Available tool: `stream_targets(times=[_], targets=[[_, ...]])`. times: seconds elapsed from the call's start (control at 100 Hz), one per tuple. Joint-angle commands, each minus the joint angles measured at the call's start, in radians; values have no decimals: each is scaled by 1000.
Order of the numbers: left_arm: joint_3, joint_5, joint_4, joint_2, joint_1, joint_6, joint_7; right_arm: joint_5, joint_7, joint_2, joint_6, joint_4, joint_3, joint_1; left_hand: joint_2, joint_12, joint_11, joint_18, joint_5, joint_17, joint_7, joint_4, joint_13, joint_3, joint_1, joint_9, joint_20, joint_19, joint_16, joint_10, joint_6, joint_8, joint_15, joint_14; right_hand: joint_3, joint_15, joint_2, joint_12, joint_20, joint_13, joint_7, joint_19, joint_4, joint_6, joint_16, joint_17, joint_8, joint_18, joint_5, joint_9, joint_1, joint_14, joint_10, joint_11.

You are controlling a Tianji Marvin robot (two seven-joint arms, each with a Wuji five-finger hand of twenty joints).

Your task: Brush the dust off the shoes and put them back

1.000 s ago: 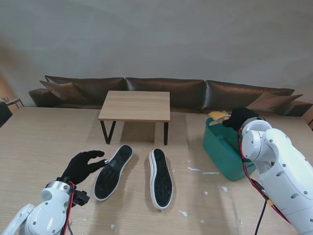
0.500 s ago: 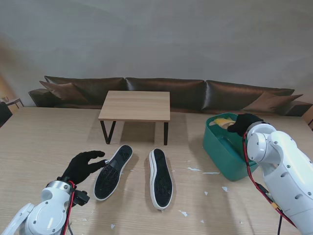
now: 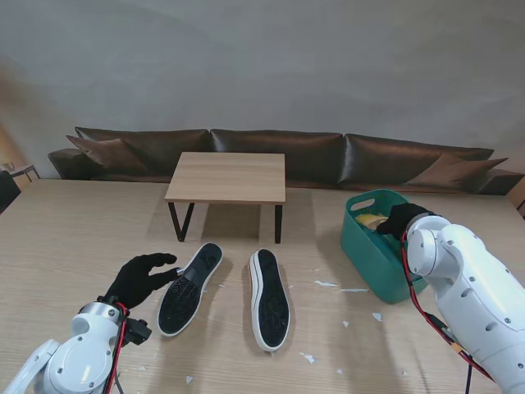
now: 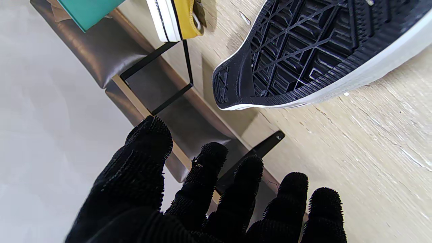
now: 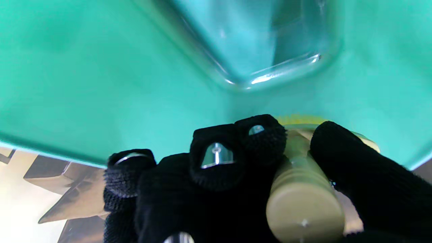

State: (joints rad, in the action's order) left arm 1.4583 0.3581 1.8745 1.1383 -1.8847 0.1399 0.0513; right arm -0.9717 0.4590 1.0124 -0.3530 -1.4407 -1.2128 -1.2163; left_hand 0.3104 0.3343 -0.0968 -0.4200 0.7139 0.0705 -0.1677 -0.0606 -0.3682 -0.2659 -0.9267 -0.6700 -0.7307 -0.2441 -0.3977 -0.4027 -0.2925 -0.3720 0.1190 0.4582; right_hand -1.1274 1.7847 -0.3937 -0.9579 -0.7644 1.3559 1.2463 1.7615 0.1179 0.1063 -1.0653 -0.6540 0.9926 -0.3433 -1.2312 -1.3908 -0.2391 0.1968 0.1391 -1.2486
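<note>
While the right hand (image 5: 236,182) is down inside the green bin (image 3: 369,246) with its fingers wrapped around a pale ridged handle (image 5: 303,199) — I'd guess that's the brush, a bit of yellow shows at its far end — the brushing looks done already. Both shoes are soles-up on the tabletop, on the bin's left side: the right shoe (image 3: 270,298) nearer the bin, the left shoe (image 3: 190,286) farther from it. The left hand (image 3: 144,277) sits just beside that farther shoe, fingers spread and holding nothing. So setting the tool down is underway; putting the pair back is still to do, I reckon. Soles are black rubber with a diamond-grid tread and white edging, the bin's smooth glossy plastic, and pale scraps (image 3: 328,284) litter the wood grain — the hands wear nubbly black knit gloves.
</note>
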Motion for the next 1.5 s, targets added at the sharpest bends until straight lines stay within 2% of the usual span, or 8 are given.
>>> stream_targets(times=[0.0,0.22,0.4,0.7,0.9,1.04,1.18,1.49], targets=[[-2,-5,-1,4,-5,4,-12,-9,9,4,-1,12,8,6,-3,-7,9,31,-11,-18,9,16,38,-4,32,31,3,29,6,11,20,4,-16,-16,-8,29,92,-1,26,-46,-9,64,-22,42,22,-502,-18,39,-110,-55,-8,-145,16,-15],[-8,-5,0,7,-9,8,-1,-34,3,4,-10,34,29,26,-4,-7,9,32,-13,-18,10,16,39,0,31,31,2,29,6,13,18,4,-17,-17,28,-76,92,29,87,-47,-135,-96,-27,2,112,-468,-33,-23,-73,-51,20,-128,0,157],[-10,-5,-1,7,-10,9,2,-59,20,1,1,47,42,38,-5,-7,9,32,-13,-18,11,17,38,3,30,32,2,29,6,12,19,4,-17,-16,58,-239,90,8,88,-45,-199,-207,-36,-20,190,-350,-36,-7,18,-10,38,-122,-28,295],[-11,-7,-1,7,-9,11,0,-87,45,-2,-13,47,48,42,-5,-6,8,32,-12,-18,10,17,37,6,30,29,2,29,5,12,20,4,-16,-16,153,-499,37,-14,51,-46,-274,-291,-47,22,313,-173,-91,15,285,225,109,-90,-39,313],[-12,-8,-1,7,-10,11,-1,-108,58,-3,-15,42,46,43,-7,-6,8,31,-11,-17,9,17,37,7,29,27,2,29,5,10,18,4,-16,-15,202,-613,18,18,36,-49,-271,-319,-55,31,356,-108,-151,28,397,328,121,-75,-42,295],[-12,-8,-3,7,-9,9,-1,-106,46,-1,-16,28,29,33,-8,-6,8,29,-11,-17,10,17,35,8,29,26,2,29,5,9,19,4,-16,-14,209,-660,16,44,36,-63,-303,-331,-56,30,364,-92,-182,28,418,350,119,-64,-37,317],[-15,-12,-5,7,-7,12,-2,-85,-6,7,-12,-13,-8,4,-8,-6,9,29,-13,-17,11,18,36,9,28,27,2,29,5,9,19,5,-16,-12,208,-708,12,107,38,-73,-353,-344,-56,11,362,-82,-223,18,418,357,112,-49,-21,376],[-12,-2,9,1,-5,20,-26,32,-119,31,-13,-207,-137,-124,-9,-7,9,30,-17,-16,12,18,37,10,26,31,1,29,5,5,20,6,-16,-11,215,-769,7,188,32,-113,-437,-361,-54,-11,369,-51,-258,-10,415,379,100,-8,10,469]])
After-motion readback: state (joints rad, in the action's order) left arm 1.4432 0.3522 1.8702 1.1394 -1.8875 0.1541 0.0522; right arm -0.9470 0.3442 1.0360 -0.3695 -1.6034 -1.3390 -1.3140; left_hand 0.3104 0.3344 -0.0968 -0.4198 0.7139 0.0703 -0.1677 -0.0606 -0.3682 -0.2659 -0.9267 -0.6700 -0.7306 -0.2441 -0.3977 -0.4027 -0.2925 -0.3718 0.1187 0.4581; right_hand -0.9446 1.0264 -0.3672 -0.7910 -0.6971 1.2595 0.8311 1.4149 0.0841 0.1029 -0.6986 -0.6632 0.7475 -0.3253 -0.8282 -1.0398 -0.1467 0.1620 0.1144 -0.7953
